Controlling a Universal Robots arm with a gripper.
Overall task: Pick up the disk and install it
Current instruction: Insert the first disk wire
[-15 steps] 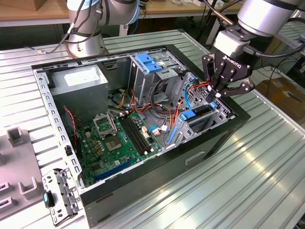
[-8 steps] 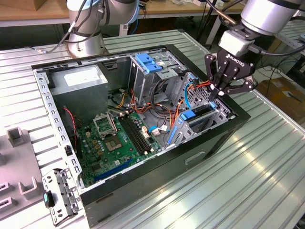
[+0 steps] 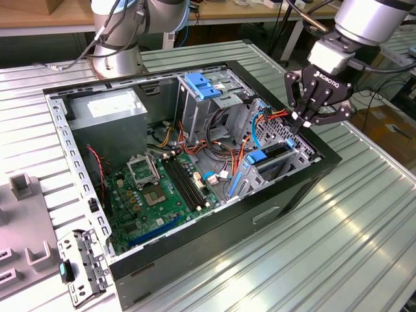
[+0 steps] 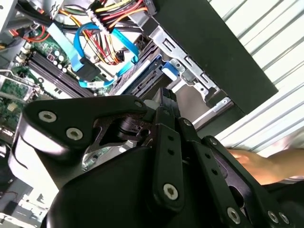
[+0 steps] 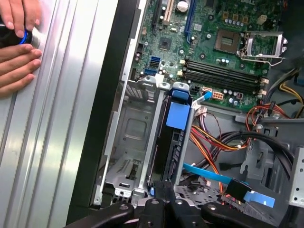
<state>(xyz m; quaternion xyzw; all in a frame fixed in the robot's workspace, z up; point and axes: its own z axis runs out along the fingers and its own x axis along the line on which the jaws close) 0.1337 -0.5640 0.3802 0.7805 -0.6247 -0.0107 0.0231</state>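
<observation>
The disk (image 3: pixel 268 157), dark metal in a blue plastic carrier, stands on edge in a slot of the metal drive cage (image 3: pixel 290 139) at the open computer case's corner on the exterior view's right. In the first wrist view the disk (image 5: pixel 172 140) runs along the cage, with an empty bay (image 5: pixel 129 137) beside it. My gripper (image 3: pixel 299 122) hangs just above the cage's far end with its fingers pressed together and nothing between them. In the first wrist view the gripper (image 5: pixel 164 189) sits at the disk's near end; whether it touches it is unclear. The second wrist view shows the gripper (image 4: pixel 166 99) with the carrier's blue tab (image 4: pixel 171 69) beyond its fingers.
The case (image 3: pixel 273 214) lies open on a ribbed metal table. Inside are the motherboard (image 3: pixel 159 195), loose cables (image 3: pixel 227 140), a blue latch (image 3: pixel 200 84) on a taller cage and a grey box (image 3: pixel 107 110). A person's hand (image 5: pixel 16 52) rests on the table beside the case.
</observation>
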